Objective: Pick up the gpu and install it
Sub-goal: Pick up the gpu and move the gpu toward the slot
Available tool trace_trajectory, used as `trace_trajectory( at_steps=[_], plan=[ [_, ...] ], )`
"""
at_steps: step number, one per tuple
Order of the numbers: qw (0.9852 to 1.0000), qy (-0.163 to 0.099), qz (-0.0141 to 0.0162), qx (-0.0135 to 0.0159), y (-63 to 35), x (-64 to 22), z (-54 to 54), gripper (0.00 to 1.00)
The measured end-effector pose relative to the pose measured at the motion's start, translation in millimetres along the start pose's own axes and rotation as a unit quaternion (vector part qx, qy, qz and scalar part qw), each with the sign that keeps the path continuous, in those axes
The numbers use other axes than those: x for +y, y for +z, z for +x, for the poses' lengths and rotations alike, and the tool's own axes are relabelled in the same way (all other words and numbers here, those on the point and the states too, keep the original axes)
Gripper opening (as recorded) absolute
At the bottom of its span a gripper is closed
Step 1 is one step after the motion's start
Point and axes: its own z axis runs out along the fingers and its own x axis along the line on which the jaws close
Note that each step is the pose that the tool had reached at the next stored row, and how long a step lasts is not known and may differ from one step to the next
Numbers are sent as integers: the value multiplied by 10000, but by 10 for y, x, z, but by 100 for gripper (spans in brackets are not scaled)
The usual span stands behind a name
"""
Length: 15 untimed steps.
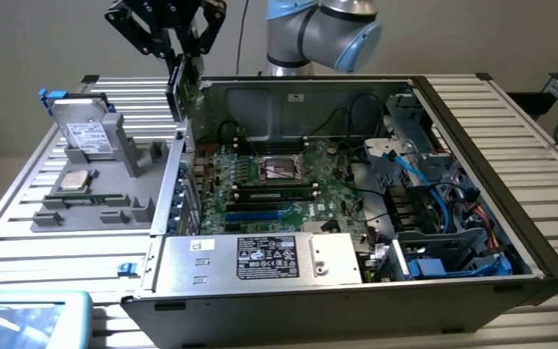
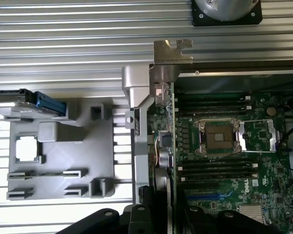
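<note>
While clamped between the fingers of the gripper (image 1: 184, 52), the gpu (image 1: 174, 91) hangs upright in the air, a thin dark card seen almost edge-on, at the rim of the open computer case (image 1: 473, 131) on the exterior view's left. The gripper is closed on the card's upper edge. The card's lower edge is near the case wall; whether they touch cannot be told.

From the wrist view the gpu (image 2: 165, 78) shows its silver metal bracket and a narrow green edge. It runs along the line between the case wall and the motherboard (image 2: 234, 161).

Inside the case lies the green motherboard (image 1: 289, 182), with the processor socket (image 1: 281, 169) near its middle and dark memory sticks (image 1: 277, 193) just beside it. A labelled power supply (image 1: 259, 258) fills the near side, and blue cables (image 1: 444, 200) cross the bays on the exterior view's right.

Beside the case stands a grey holder (image 1: 114, 203) with a silver hard drive (image 1: 87, 134) propped up in it, on a slatted metal table (image 1: 531, 131).
</note>
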Motion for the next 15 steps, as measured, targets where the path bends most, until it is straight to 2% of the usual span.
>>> trace_trajectory(
  at_steps=[6,9,13,15],
  plan=[
    [10000,7,4,66,5,-5,-229,28],
    [9999,13,7,126,7,-10,-331,28],
    [9997,24,14,238,14,-12,-448,28],
    [9997,26,14,256,20,-11,-516,28]
  ],
)
